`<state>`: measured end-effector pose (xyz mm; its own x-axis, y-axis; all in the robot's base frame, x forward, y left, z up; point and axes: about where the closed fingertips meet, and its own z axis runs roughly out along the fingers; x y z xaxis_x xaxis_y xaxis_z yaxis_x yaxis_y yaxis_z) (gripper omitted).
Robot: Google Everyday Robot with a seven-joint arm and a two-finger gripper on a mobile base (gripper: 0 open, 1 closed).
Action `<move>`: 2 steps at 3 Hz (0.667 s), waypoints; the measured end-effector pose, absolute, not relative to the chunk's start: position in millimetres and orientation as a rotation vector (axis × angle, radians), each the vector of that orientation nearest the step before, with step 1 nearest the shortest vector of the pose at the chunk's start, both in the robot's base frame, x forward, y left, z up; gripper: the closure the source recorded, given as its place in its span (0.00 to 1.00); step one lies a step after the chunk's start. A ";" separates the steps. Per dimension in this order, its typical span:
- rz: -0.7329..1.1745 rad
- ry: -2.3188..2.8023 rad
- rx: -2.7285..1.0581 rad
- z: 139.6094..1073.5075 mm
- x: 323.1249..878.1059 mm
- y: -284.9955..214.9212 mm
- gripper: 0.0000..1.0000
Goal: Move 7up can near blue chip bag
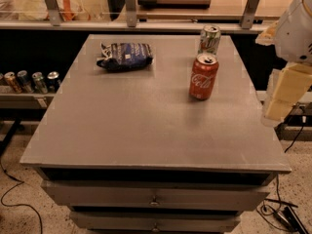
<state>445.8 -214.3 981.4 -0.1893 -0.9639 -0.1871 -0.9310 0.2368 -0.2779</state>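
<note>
The 7up can (209, 39), silver and green, stands upright near the far right edge of the grey table (136, 126). A red Coca-Cola can (203, 76) stands just in front of it. The blue chip bag (125, 56) lies at the far left of the tabletop, well apart from both cans. My gripper (285, 95), cream-coloured under a white arm (295, 28), hangs off the table's right edge, to the right of the cans and lower than the 7up can in the picture. It holds nothing that I can see.
The table has drawers (153, 196) at its front. Several cans (29, 81) stand on a low shelf to the left. A counter with metal posts (129, 4) runs behind the table. Cables (278, 213) lie on the floor at the right.
</note>
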 end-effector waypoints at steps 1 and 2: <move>-0.209 2.128 -1.838 988.6 469.7 -209.9 0.00; -0.271 2.048 -1.917 996.9 499.7 -204.4 0.00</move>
